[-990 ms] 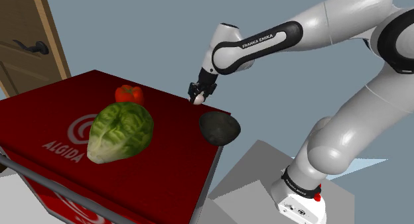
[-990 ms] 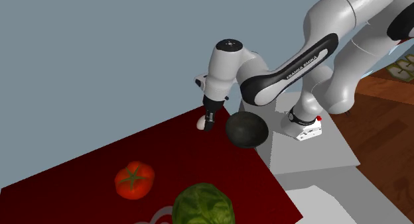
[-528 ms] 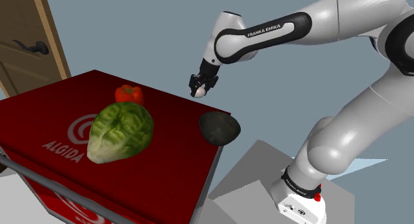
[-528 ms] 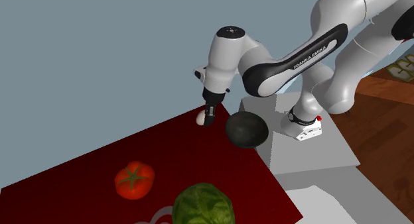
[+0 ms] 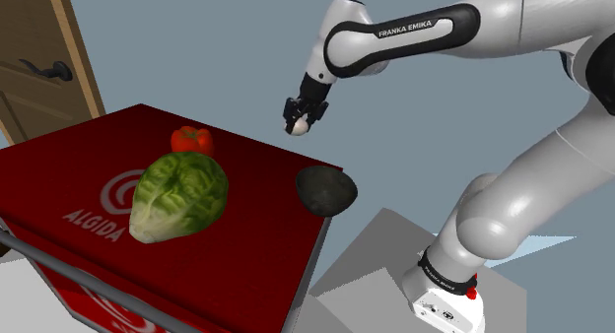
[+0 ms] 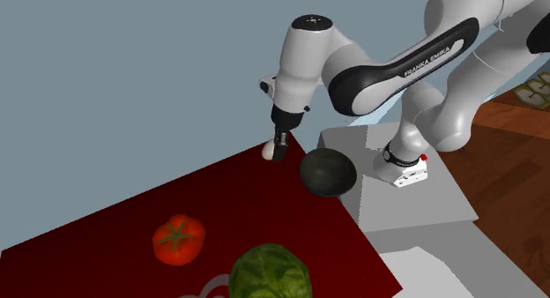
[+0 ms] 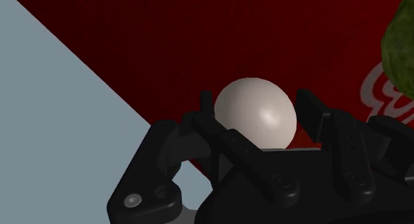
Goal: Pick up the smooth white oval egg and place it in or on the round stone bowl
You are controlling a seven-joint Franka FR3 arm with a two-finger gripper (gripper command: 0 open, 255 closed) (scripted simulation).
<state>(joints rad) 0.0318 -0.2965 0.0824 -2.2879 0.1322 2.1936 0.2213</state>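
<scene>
One egg (image 7: pixel 255 114), bowl (image 5: pixel 326 190), tomato (image 5: pixel 191 140), lettuce (image 5: pixel 178 195)

- Lit evenly and brightly in both outer views, sharp, without glare.
- Looked dimmer from the wrist, with a dark red surface (image 7: pixel 199 37) beyond the gripper (image 7: pixel 255 105).
- Caught a soft highlight on the egg (image 7: pixel 255 116) clasped there.

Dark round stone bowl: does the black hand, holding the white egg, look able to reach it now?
Probably yes: the black hand holds the smooth white oval egg in the air, and nothing stands between it and the dark round bowl.
</scene>
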